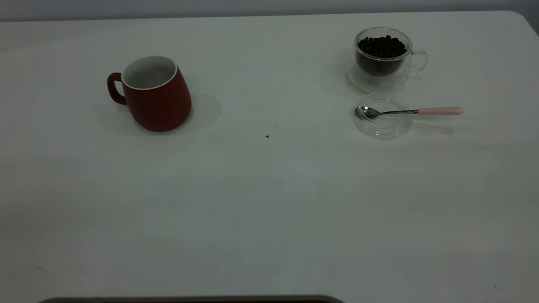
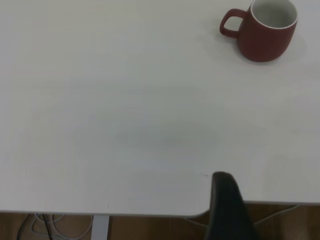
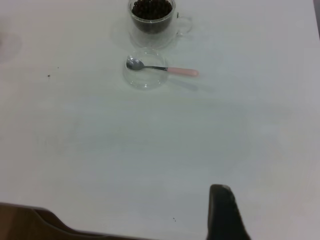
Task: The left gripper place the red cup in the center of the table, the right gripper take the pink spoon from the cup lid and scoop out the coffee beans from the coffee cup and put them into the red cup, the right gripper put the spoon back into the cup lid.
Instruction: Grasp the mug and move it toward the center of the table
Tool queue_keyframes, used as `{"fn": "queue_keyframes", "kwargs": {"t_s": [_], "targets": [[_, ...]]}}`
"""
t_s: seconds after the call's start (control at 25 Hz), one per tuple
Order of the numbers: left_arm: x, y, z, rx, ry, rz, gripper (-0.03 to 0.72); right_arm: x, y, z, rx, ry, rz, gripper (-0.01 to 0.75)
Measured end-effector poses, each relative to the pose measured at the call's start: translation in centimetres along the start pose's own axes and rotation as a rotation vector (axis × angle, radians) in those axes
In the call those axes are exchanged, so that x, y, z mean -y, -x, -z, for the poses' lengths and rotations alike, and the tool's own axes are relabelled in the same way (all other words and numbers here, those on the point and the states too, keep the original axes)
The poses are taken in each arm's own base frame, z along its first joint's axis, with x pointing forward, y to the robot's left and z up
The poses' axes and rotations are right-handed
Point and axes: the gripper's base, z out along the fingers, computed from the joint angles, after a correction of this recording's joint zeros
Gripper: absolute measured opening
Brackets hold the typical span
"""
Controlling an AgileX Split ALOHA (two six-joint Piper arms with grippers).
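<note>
Nothing has been moved yet, so your first job is the red cup [image 1: 156, 94]: it stands upright on the white tabletop [image 1: 261, 202], well ahead of the left tool [image 2: 227, 207], with its handle pointing away from the middle of the tabletop. Only one dark finger of that tool shows, back at the tabletop's near edge, so you cannot tell whether it is released or clenched.

Come in over the rim or the handle, grip firmly, and keep the cup level as you carry it to the centre.

The right tool [image 3: 225, 212] is likewise far back and unreadable. Well ahead of it, the pink spoon [image 1: 410, 111] lies across the clear cup lid [image 1: 382, 120], bowl in the lid, long axis sideways, pink handle pointing outward past the rim. Just beyond stands the coffee cup [image 1: 382, 59], full of beans.
</note>
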Motion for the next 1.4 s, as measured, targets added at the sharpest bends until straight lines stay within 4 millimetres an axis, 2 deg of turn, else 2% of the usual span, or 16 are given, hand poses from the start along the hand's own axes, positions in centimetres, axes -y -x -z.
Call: {"fn": "queue_keyframes", "kwargs": {"t_s": [0.44, 0.6, 0.76, 0.84, 1.0, 1.4], "targets": [[-0.2, 0.3, 0.2, 0.03, 0.022, -0.023, 0.493, 0.0, 0.0, 0.0, 0.0, 0.0, 0.0, 0.49], [0.0, 2.7, 1.0, 0.136, 0.011, -0.031, 0.493, 0.0, 0.0, 0.0, 0.0, 0.0, 0.0, 0.49], [0.7, 5.3, 0.0, 0.087, -0.049, -0.057, 0.493, 0.0, 0.0, 0.0, 0.0, 0.0, 0.0, 0.49], [0.9, 6.6, -1.3, 0.009, -0.046, -0.072, 0.493, 0.0, 0.0, 0.0, 0.0, 0.0, 0.0, 0.49], [1.1, 9.3, -5.6, -0.171, -0.026, -0.1, 0.493, 0.0, 0.0, 0.0, 0.0, 0.0, 0.0, 0.49], [2.1, 15.9, -17.9, -0.365, -0.029, -0.117, 0.493, 0.0, 0.0, 0.0, 0.0, 0.0, 0.0, 0.49]]}}
